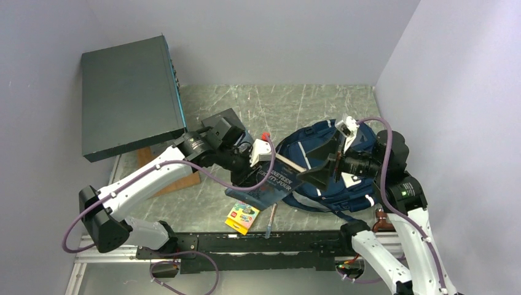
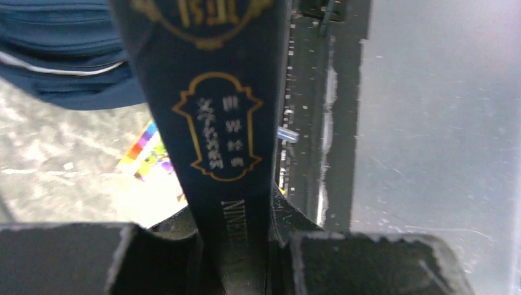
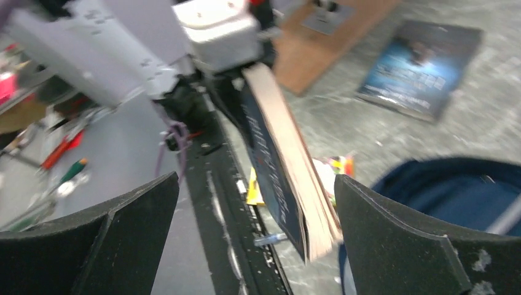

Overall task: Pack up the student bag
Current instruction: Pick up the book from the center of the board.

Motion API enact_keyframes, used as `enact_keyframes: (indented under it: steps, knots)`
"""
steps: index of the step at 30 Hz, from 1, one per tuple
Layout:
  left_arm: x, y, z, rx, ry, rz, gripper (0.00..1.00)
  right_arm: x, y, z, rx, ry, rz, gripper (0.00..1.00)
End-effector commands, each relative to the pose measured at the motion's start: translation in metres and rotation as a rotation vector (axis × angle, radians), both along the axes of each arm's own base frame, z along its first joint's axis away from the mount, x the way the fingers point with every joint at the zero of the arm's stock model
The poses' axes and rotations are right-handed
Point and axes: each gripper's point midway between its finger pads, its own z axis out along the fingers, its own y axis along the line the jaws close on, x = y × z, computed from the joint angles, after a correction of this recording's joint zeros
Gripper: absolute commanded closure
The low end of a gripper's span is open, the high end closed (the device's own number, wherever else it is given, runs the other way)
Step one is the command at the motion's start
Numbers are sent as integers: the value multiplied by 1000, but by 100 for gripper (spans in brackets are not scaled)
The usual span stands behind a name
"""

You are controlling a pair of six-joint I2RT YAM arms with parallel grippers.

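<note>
Left hand (image 1: pixel 272 163) grips navy book (image 1: pixel 270 187) beside student bag (image 1: pixel 297 147); right hand (image 1: pixel 317 163) gapes.

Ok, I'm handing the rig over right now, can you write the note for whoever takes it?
Left pincer: shut on the dark blue book, held off the table beside the student bag.
Right pincer: open and empty, over the bag, its fingers facing the book.
On the table: crayon box and pen near the front edge, second book lying flat further back.
Done: the book is grasped and lifted. Whether anything is in the bag cannot be seen.
Left: get the book into the bag, then probably the crayon box, pen and second book.
</note>
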Motion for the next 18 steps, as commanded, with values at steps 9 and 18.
enact_keyframes:
  steps: [9,18]
  knots:
    - [-43,-21,46,-208,157,-249,96,-37,59,-4,181,59,413,0]
    - [-43,-18,44,-199,139,-254,96,-63,82,-13,227,92,520,18]
